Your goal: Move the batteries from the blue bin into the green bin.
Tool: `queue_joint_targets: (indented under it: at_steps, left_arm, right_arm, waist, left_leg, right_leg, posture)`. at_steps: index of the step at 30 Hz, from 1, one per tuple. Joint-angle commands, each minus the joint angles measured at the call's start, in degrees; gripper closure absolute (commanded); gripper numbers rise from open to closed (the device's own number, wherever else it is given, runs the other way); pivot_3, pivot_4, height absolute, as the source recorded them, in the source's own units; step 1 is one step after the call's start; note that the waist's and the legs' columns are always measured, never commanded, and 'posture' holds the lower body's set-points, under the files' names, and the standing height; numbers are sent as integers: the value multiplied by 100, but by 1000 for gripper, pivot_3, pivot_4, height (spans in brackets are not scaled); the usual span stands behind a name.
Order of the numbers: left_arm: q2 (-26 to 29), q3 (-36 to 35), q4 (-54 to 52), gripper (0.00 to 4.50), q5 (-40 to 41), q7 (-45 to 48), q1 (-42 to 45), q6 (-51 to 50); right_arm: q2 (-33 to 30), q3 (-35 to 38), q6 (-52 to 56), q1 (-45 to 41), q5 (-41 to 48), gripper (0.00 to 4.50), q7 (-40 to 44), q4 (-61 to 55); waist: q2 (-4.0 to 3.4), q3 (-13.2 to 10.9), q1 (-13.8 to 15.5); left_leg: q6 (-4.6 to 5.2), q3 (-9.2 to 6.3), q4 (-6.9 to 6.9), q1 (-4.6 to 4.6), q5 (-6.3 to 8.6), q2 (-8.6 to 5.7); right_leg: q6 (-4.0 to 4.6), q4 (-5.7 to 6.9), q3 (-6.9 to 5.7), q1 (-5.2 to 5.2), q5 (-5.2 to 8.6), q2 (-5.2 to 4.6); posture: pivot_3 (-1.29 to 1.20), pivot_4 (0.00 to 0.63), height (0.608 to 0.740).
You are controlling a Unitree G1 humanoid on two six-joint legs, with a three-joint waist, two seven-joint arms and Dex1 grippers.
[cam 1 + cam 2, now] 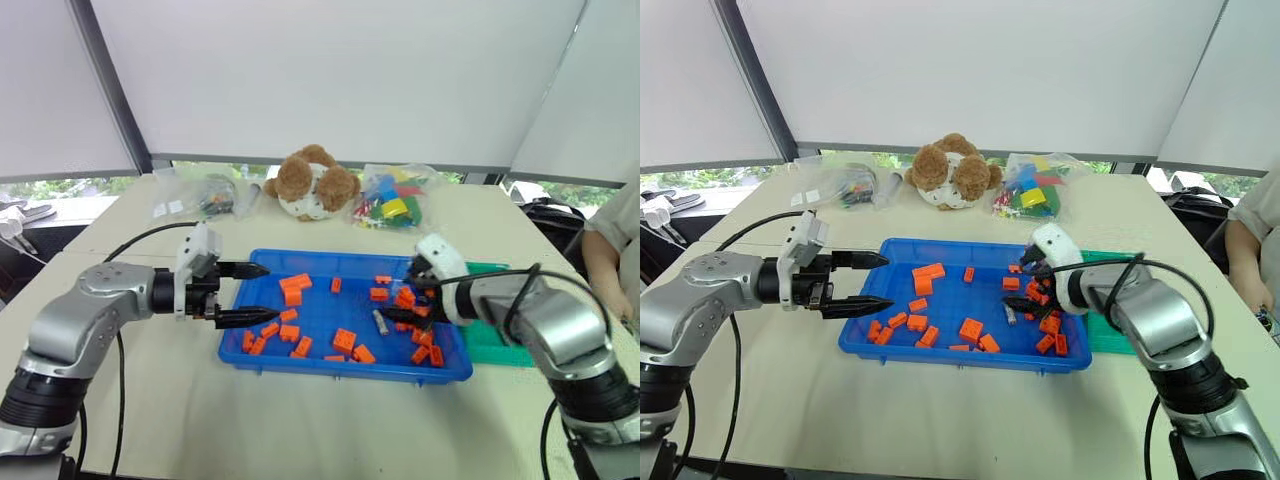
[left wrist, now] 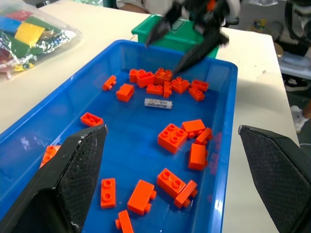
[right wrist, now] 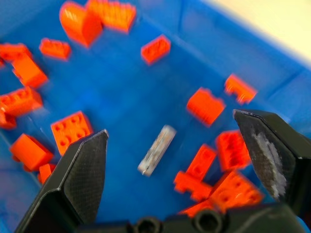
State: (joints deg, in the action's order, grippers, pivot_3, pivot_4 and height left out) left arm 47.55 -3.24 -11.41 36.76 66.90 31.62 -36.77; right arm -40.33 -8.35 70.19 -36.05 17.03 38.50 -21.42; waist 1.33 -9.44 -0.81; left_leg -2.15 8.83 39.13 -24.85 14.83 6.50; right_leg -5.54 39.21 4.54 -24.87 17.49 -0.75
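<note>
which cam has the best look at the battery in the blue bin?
Right wrist view: the battery lies unobstructed between the open right gripper's fingers, among orange bricks. Left wrist view shows it smaller, label visible. In the eye views it's a tiny sliver.

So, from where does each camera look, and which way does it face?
Left eye and right eye views: on the head, looking forward and down at the blue bin; both arms show.
Left wrist view: on the left wrist, looking along its open end effector across the bin toward the green bin.
Right wrist view: on the right wrist, looking down past its open end effector at the battery.
Shared: the battery, the orange blocks.
</note>
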Motion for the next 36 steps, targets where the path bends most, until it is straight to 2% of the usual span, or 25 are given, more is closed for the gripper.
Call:
queue_joint_targets:
  at_steps: [1,16,19,25,28,32,36]
  left_arm:
    - [81,-213,-188,0,75,-42,-14,29]
    - [75,-210,-195,0,100,-85,20,2]
    - [81,-212,-186,0,90,-86,30,9]
    - [76,-219,-177,0,74,-91,16,34]
    - [70,-208,-176,0,72,-76,-3,45]
    - [44,-188,-165,0,88,-52,8,49]
    - [18,-158,-147,0,80,-29,8,70]
  right_arm:
    - [117,-172,-97,36,-95,32,-230,-22]
    - [640,-567,-599,49,-194,32,-423,1023]
    - [668,-592,-663,5,-211,1391,-424,1131]
    - [650,-594,-749,-101,-260,4417,-353,1210]
    - [553,-423,-710,-291,-211,4450,-297,1149]
    - [74,473,-453,-891,-148,4450,-410,986]
    - [-656,1260,-331,-1002,-234,4450,-471,1178]
  waist:
    - [0,0,-4]
    - [0,0,-7]
    - [0,0,-7]
    - [0,0,-8]
    - [0,0,-9]
    - [-3,-2,14]
    - [-1,-1,27]
  left_leg:
    - [0,0,0,0,0,0]
    - [-1,0,0,0,0,0]
    - [-1,0,0,0,-1,0]
    - [-1,0,0,0,-1,0]
    - [-1,0,-1,0,-1,0]
    - [-1,1,0,0,-1,0]
    - [-1,2,-2,0,0,0]
  right_leg:
    - [0,0,0,0,0,1]
    - [0,0,0,0,0,1]
    - [0,0,0,0,0,1]
    - [0,0,-1,0,0,1]
    - [0,0,0,0,0,2]
    - [0,0,0,-1,0,0]
    - [0,-3,-1,0,0,-1]
  posture:
    - [0,150,727]
    - [0,150,727]
    - [0,150,727]
    - [0,150,727]
    - [0,150,727]
    - [0,150,727]
    - [0,150,727]
